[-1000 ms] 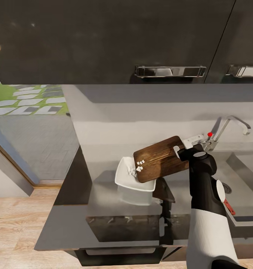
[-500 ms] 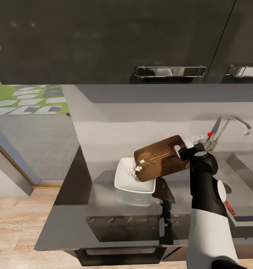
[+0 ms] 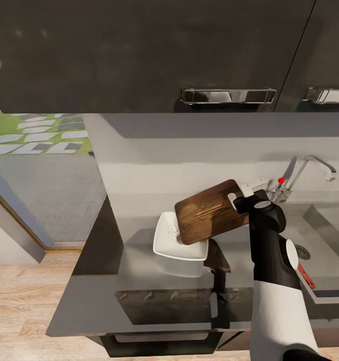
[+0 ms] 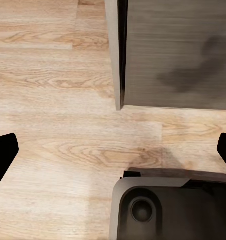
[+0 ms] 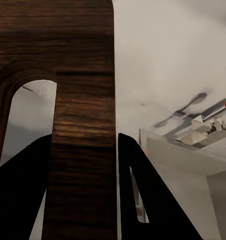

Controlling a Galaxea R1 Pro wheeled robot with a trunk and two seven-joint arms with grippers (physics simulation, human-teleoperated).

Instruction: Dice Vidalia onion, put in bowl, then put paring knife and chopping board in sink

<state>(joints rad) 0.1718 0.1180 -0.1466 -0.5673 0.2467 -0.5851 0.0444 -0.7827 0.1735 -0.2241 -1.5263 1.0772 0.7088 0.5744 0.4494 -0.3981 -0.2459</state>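
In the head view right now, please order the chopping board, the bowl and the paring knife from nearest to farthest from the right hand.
1. Chopping board: gripped by the right hand.
2. Bowl: under the board's lower end, toward the left.
3. Paring knife: its red handle shows in the sink, behind the forearm.

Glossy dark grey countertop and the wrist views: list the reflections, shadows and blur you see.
Head view: the glossy dark grey countertop mirrors the white square bowl and the arm as soft smears. Right wrist view: the dark wooden chopping board, clamped between black fingers, looks soft up close; the tap casts a shadow on the wall. Left wrist view: a dark blotchy shadow lies on the grey cabinet panel.
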